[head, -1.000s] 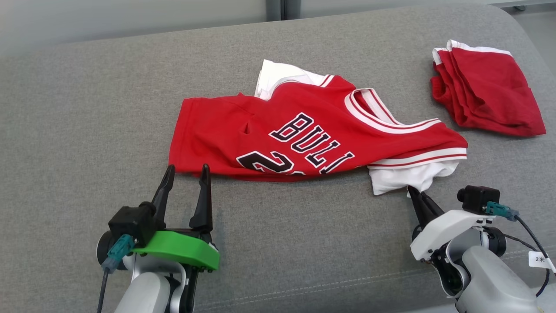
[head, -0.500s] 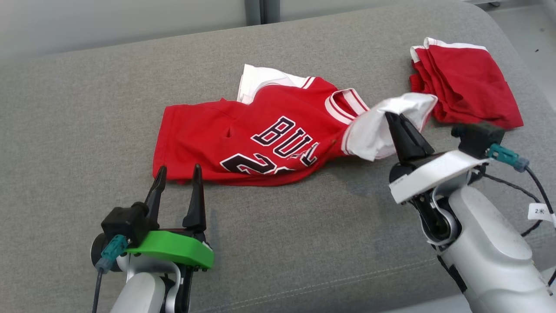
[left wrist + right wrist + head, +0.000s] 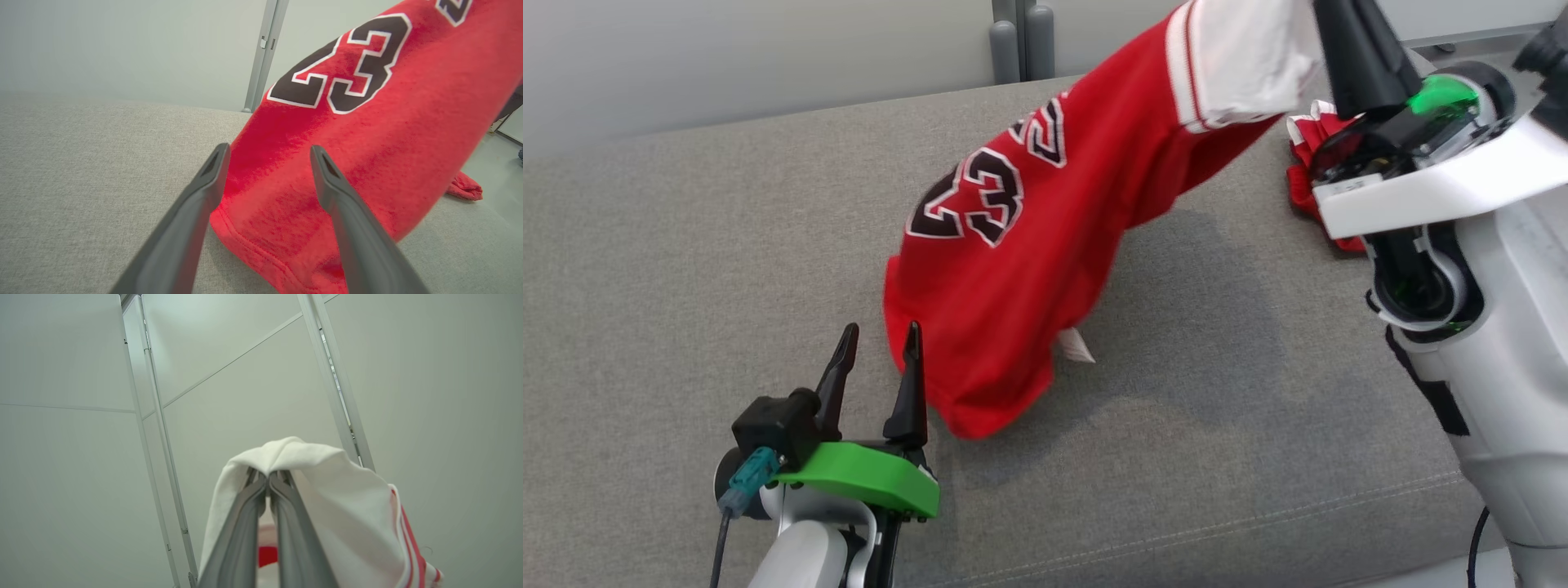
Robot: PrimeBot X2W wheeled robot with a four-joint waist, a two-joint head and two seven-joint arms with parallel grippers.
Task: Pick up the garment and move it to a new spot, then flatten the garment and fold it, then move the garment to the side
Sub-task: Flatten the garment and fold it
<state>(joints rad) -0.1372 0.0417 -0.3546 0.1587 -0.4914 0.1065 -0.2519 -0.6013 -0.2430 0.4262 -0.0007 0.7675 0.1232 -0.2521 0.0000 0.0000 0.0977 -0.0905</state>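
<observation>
Whereas the jersey (image 3: 1013,269) lay spread on the couch (image 3: 686,245) a second ago, it is now hoisted by a white sleeve (image 3: 327,486) clamped in the right gripper (image 3: 267,479); its hem trails on the couch beside the left gripper (image 3: 880,328), whose fingers stand apart. Relocation is judged begun.

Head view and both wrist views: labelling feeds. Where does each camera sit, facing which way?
Head view: from the head, down at the grey cushion; left gripper low, right gripper raised holding the red jersey.
Left wrist view: along its open fingers, low over the cushion, toward the jersey's hem.
Right wrist view: tilted up at wall panels, fingers shut on the jersey's white part.
Shared: head and left wrist views show the jersey's 23.
</observation>
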